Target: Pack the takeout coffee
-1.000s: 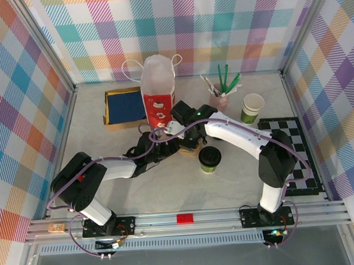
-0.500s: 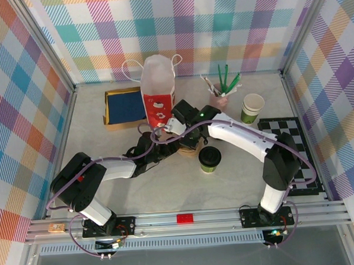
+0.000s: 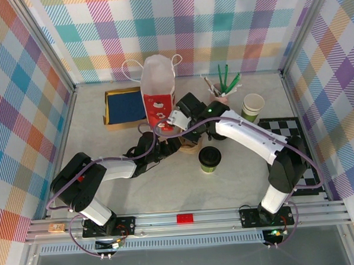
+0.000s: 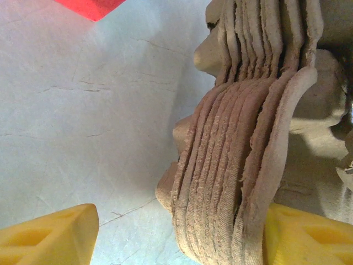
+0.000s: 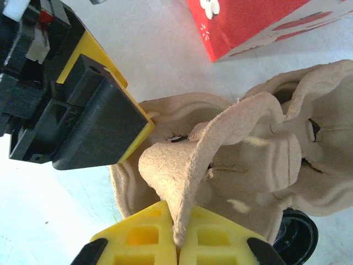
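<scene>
"What's the left pincer (image 4: 179, 221) doing?"
"It's spread around the stack of pulp cup carriers (image 4: 237, 165) in the middle of the surface (image 3: 108, 177). One finger touches the stack and the other stands clear."
"And the right pincer (image 5: 176, 234)?"
"Pressed together on the top carrier (image 5: 220, 143), pinching its upturned flap just in front of the red bag (image 3: 159, 104)."
"The takeout coffee (image 3: 210, 159)?"
"Upright and lidded, just right of the carriers."

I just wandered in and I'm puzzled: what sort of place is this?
Probably a robot test cell staged as a coffee counter: plaid walls enclose the table, two robot arms are bolted at its near edge, and the props are a lidded takeout coffee, a red bag and pulp cup carriers.
</scene>
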Robot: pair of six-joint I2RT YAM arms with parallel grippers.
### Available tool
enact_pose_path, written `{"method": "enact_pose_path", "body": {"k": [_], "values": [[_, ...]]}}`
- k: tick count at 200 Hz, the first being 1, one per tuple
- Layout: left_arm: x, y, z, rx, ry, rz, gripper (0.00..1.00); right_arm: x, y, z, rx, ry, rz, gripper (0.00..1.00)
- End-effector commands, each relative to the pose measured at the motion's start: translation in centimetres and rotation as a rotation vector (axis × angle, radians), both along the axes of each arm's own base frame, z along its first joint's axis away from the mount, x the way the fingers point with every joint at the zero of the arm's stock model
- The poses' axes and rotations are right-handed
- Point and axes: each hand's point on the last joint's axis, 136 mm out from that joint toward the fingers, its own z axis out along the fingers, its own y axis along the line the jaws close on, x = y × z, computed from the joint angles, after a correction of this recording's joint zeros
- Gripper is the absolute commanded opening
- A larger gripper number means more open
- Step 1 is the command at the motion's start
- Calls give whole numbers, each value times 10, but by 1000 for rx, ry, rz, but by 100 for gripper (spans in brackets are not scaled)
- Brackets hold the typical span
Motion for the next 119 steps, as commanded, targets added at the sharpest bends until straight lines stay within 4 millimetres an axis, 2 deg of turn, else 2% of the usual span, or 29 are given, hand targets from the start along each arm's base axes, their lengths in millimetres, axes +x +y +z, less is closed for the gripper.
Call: {"method": "enact_pose_path", "body": {"k": [1,64,119], "values": [[-11,12,-26,98,64,7,74,20,3,78,187,-154,-46,0],[-13,15,-34,129,95,11,73,29,-7,104,316,-146,-90,0],[-15,18,-36,148,107,13,73,39,-16,107,332,-164,-124,0]]}}
